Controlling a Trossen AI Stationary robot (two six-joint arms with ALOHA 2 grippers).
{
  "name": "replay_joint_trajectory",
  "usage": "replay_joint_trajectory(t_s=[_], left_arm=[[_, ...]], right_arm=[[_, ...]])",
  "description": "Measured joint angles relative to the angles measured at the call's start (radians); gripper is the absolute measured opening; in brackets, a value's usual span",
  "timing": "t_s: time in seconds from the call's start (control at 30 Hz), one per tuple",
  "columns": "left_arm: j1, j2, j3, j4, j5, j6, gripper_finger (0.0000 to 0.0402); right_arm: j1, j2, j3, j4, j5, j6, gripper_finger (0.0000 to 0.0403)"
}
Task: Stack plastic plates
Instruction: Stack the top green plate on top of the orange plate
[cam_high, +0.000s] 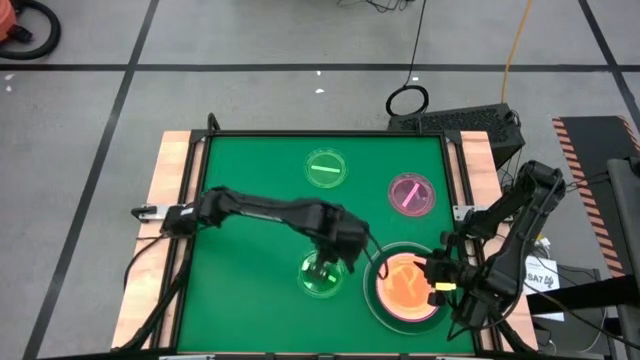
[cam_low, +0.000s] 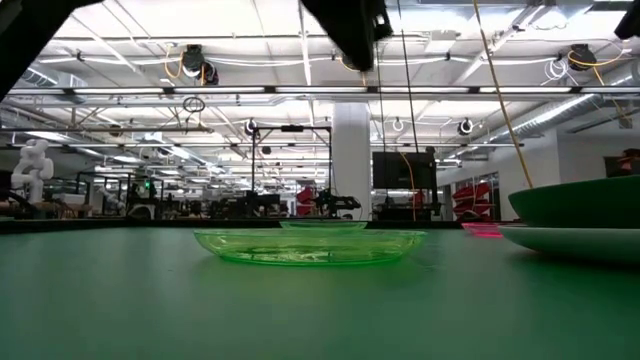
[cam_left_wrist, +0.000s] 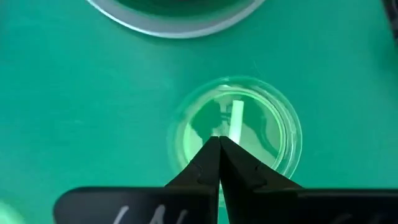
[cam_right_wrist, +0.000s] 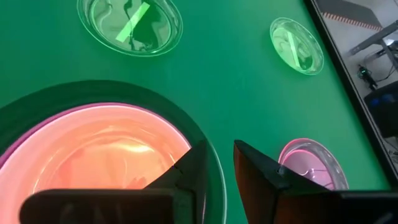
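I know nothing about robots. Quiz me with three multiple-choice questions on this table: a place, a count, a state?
1. Where is the orange plate? A) atop the stack B) alone on the mat C) in the air
2. Small plates lying alone? A) one B) three C) five
3. The left gripper has its jaws: A) wide open B) shut C) gripping a cup

A: it tops the stack by the right gripper.
B: two green plates, one pink plate.
B: the jaws meet.
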Motion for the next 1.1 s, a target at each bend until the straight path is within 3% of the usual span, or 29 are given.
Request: replay_joint_trajectory(t_s=[0.13, 0.23, 0.47, 0.57, 0.67, 0.77, 0.87, 1.1], left_arm=[[0.019, -0.128, -0.057, -0.027, -0.081, -0.039, 0.0008], [0.034, -0.237, -0.27, 0.047, -0.115, -0.103, 0.0008], [0.034, -0.65, -1.086, 0.756, -0.154, -0.268, 0.0008], [0.033, -0.8, -1.348, 1.056, -0.231, -0.294, 0.0008], [0.026, -0.923, -1.533, 1.271, -0.304, -0.293, 0.0008], [0.027, -0.991, -1.651, 1.401, -0.372, -0.28, 0.0008], [0.022, -1.035, -1.732, 1.539, -0.381, -0.248, 0.0008], [0.014, -1.045, -1.846, 1.721, -0.382, -0.216, 0.0008]], right_arm=[[0.0, 0.0, -0.023, 0.032, 0.0, -0.001, 0.0075], [0.0, 0.0, -0.037, 0.054, 0.002, -0.012, 0.0075], [-0.012, 0.0, -0.071, 0.09, 0.153, -0.086, 0.0075], [-0.053, 0.0, -0.082, 0.091, 0.238, -0.106, 0.0075], [-0.13, 0.0, -0.085, 0.098, 0.266, -0.119, 0.0075], [-0.217, 0.0, -0.085, 0.154, 0.255, -0.203, 0.0075], [-0.309, 0.0, -0.086, 0.271, 0.222, -0.39, 0.0075], [-0.552, 0.0, -0.142, 0.674, -0.003, -0.931, 0.0075]])
